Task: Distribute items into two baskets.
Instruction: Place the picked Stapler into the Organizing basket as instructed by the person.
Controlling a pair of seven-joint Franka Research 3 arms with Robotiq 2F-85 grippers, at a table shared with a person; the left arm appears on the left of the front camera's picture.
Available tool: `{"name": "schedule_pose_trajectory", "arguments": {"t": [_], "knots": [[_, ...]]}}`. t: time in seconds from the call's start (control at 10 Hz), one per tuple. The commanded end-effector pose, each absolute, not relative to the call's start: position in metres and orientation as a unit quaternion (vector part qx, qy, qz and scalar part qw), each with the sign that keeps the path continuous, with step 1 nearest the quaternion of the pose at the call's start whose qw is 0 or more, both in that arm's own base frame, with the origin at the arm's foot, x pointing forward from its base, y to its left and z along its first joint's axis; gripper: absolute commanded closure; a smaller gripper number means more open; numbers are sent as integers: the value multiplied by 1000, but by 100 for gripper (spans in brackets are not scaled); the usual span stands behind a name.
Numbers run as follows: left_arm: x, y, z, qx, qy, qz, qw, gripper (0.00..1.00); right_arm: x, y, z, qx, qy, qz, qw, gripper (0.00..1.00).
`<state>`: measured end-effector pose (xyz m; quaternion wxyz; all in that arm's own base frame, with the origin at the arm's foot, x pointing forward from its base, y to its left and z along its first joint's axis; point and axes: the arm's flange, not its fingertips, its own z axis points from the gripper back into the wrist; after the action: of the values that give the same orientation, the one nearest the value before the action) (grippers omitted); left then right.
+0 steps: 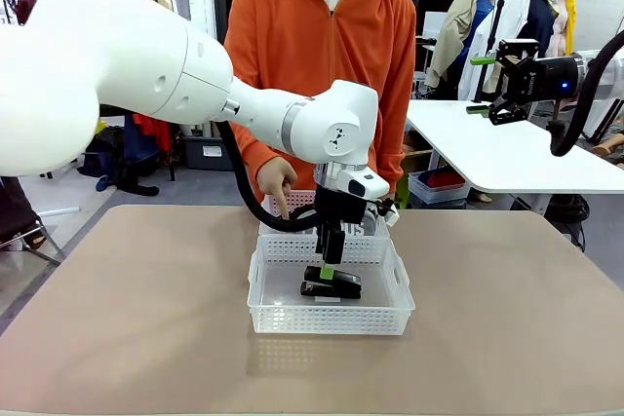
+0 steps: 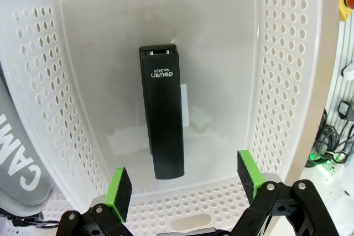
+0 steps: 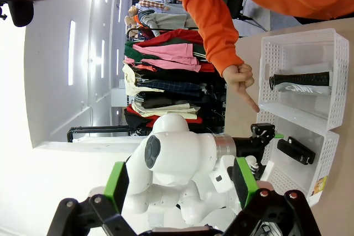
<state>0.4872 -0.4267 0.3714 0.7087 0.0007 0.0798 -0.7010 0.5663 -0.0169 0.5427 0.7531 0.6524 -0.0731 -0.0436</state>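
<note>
Left end effector (image 2: 183, 183) hangs open just above stapler (image 2: 161, 111) in basket (image 2: 282, 81).

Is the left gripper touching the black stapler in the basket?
Apart. In the left wrist view, the open left gripper hangs above the stapler, with basket floor visible between them.

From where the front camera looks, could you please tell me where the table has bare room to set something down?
The table is bare on both sides of the near basket and along the near edge. The middle is crowded: that basket holds the stapler with the open left pincer just above it, and right behind stand the far basket with the pouch and the person's hand.
</note>
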Motion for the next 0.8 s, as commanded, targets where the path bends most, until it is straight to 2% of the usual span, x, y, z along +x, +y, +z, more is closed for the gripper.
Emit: {"name": "schedule_pose_trajectory", "arguments": {"t": [0.0,0.4,0.7], "knots": [[480,-417,380,-13,83,-703,706,0,566,-17,545,654,-76,-43,751,0],[477,-415,395,-3,72,-696,714,0,566,-17,545,654,-76,-43,751,0],[485,-423,386,-4,79,-697,713,0,566,-17,545,654,-76,-43,751,0]]}}
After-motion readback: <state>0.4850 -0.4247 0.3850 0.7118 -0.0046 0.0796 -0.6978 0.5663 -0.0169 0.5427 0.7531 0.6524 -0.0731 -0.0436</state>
